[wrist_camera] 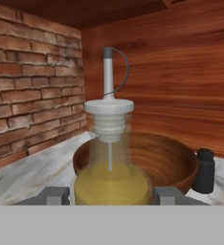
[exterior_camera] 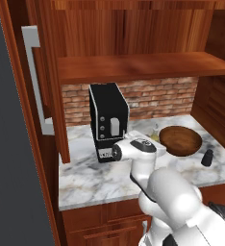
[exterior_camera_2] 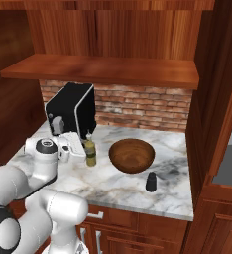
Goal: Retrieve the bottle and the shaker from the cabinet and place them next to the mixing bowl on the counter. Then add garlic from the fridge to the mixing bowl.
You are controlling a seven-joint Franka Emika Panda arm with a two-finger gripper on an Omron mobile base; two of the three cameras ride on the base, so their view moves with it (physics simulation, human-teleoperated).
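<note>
The bottle [wrist_camera: 110, 167], part full of yellow oil under a white cap and grey spout, stands upright on the counter [exterior_camera_2: 118, 186] just beside the wooden bowl [exterior_camera_2: 132, 155], which looks empty, and the gripper [wrist_camera: 110, 195] has its jaws open on either side of the bottle. The dark shaker [exterior_camera_2: 151, 182] stands near the bowl on its other side. The right base view shows the bottle whole beside the bowl, while in the left base view the arm covers most of it.
</note>
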